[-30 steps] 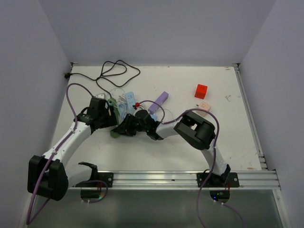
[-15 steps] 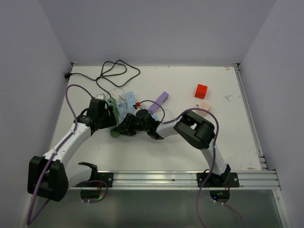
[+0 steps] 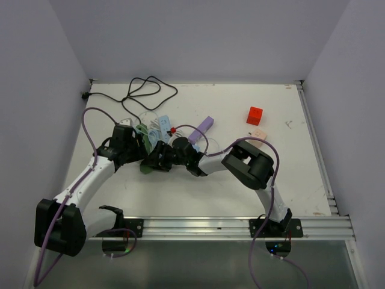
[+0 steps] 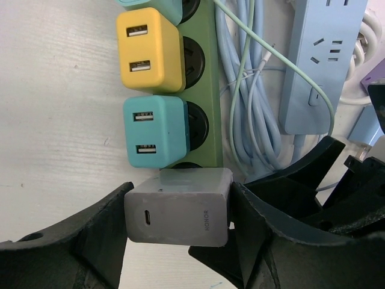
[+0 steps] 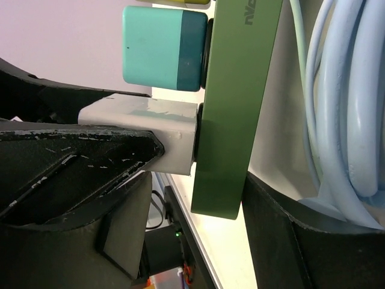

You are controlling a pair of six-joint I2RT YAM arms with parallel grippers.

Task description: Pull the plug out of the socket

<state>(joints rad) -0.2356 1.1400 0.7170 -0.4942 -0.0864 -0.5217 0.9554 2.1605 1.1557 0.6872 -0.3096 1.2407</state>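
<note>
Top external view gives only a dark clump at the green strip (image 3: 146, 168), and the plug cannot be made out there. In the left wrist view the grey plug (image 4: 177, 206) sits seated at the strip's near end, just below a teal charger (image 4: 157, 131), its prongs hidden, and the left tool (image 4: 178, 211) pinches it from both sides. In the right wrist view the strip's end lies inside the right tool (image 5: 198, 238), one finger against it, but whether that tool clamps it I cannot tell.
</note>
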